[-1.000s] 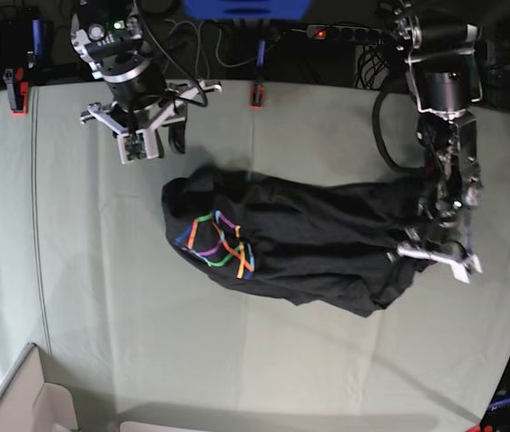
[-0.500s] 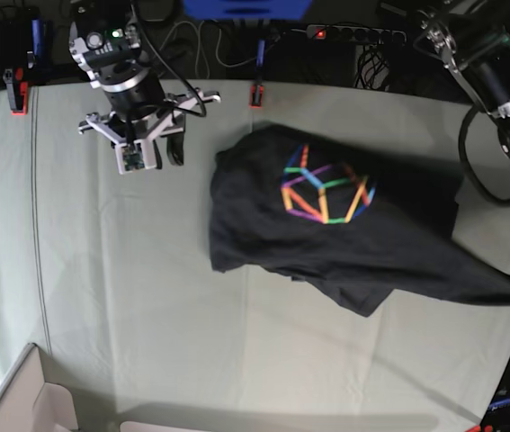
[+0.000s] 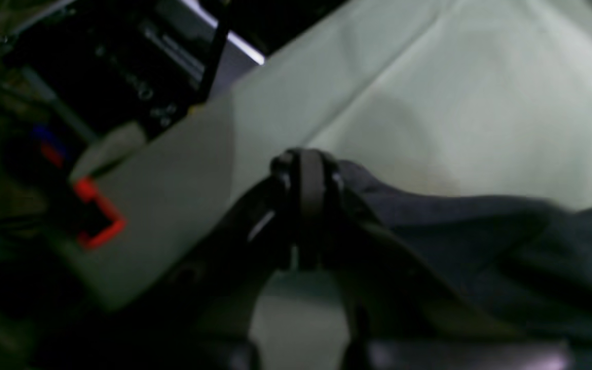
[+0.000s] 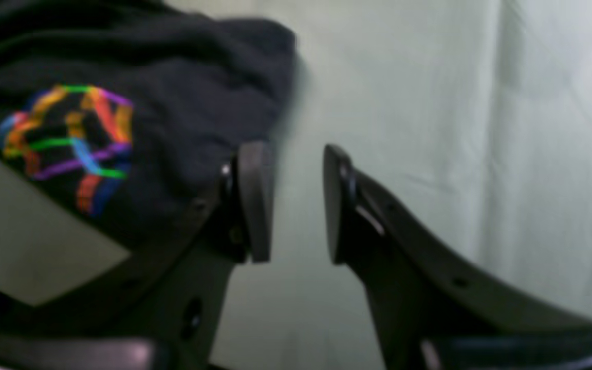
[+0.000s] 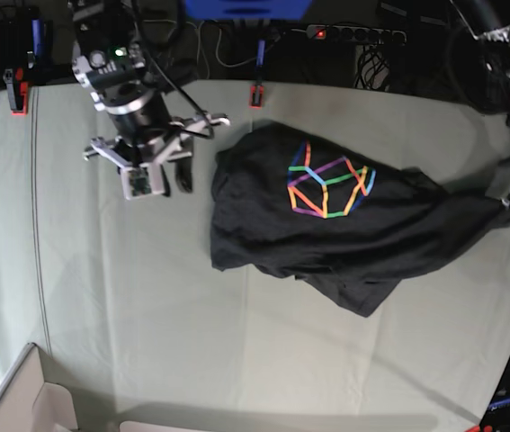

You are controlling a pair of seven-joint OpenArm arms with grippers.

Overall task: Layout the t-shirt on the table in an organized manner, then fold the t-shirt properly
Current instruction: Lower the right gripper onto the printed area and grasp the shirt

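The black t-shirt (image 5: 344,229) lies rumpled on the counter (image 5: 102,315) toward its far right part, its rainbow line graphic (image 5: 328,180) face up near the far edge and a bunched fold trailing toward the near side, while one corner stretches off to the counter's right edge. There the left tool (image 3: 306,205) is clamped together on a pinch of the dark cloth, as the left wrist view shows, the fabric drawn taut from the pile to the grip. The right tool (image 4: 296,203) hangs over bare counter just beside the shirt's left margin, its jaws standing apart with nothing between them; in the base view it sits near the far left of the garment (image 5: 151,162). The laying-out appears only partly done: the body is not yet flat and sleeves cannot be told apart in the heap. To spread it well, the free tool would likely need to take the opposite hem or shoulder at the shirt's left margin, gripping a single layer rather than the bunch, so both arms can pull apart evenly and lower the cloth without dragging it off the right edge. A grab through several layers risks keeping the folds locked in.
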